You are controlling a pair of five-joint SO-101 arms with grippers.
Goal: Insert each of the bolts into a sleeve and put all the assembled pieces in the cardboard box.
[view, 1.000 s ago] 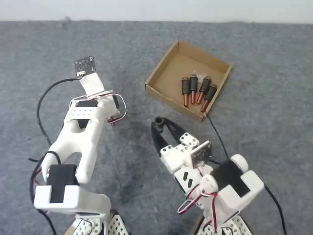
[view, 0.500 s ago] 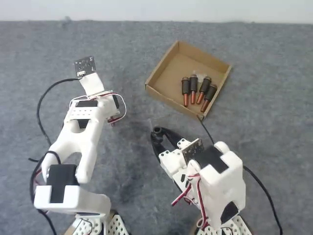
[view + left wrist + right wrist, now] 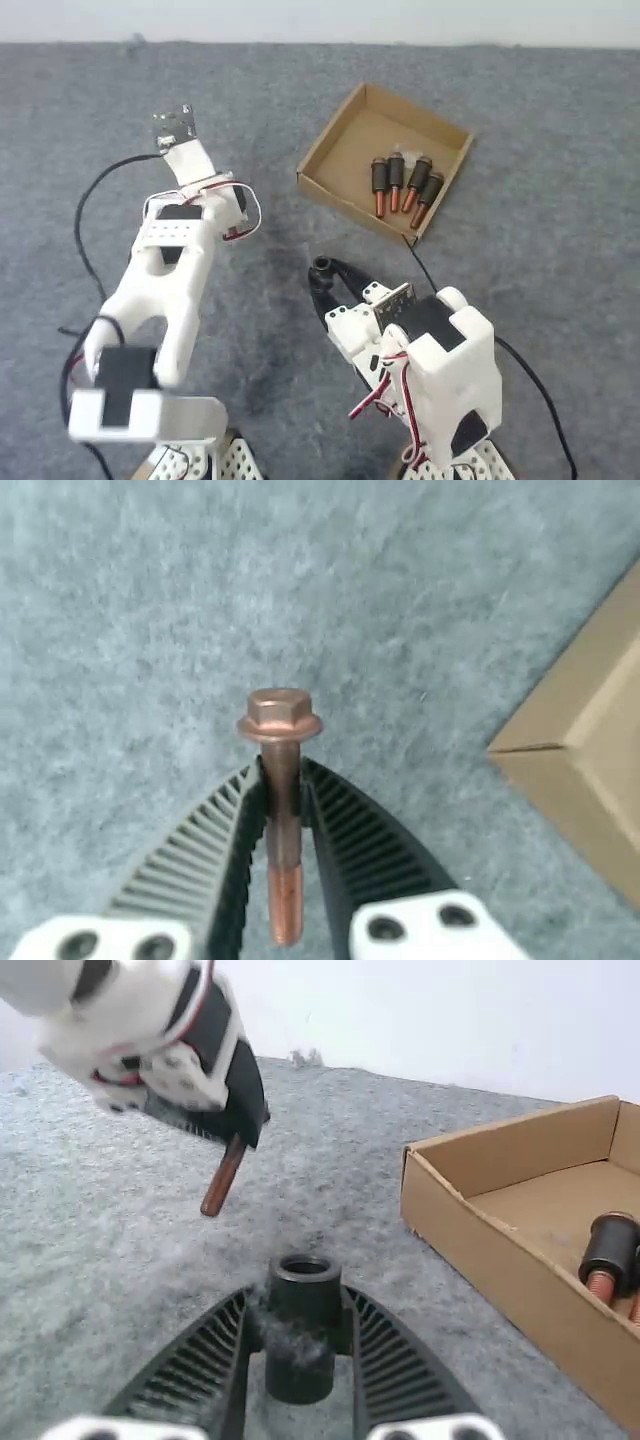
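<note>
My left gripper (image 3: 283, 810) is shut on a copper bolt (image 3: 281, 780), hex head pointing away from the wrist. In the right wrist view that bolt's shank (image 3: 223, 1176) sticks down out of the left gripper (image 3: 222, 1110), above the carpet. My right gripper (image 3: 303, 1332) is shut on a black sleeve (image 3: 303, 1310), held upright with its open end up. From above, the sleeve (image 3: 322, 270) sits at the right arm's tip, right of and below the left arm's wrist (image 3: 200, 190). The cardboard box (image 3: 330, 170) holds several assembled pieces (image 3: 404, 183).
Grey carpet covers the table. The box's corner (image 3: 580, 770) lies close to the left gripper, and its near wall (image 3: 500, 1260) stands beside the right gripper. Cables (image 3: 90, 215) trail along both arms.
The right arm moved down and turned while holding the sleeve. The left arm's wrist then shifted slightly away from its base with the bolt.
</note>
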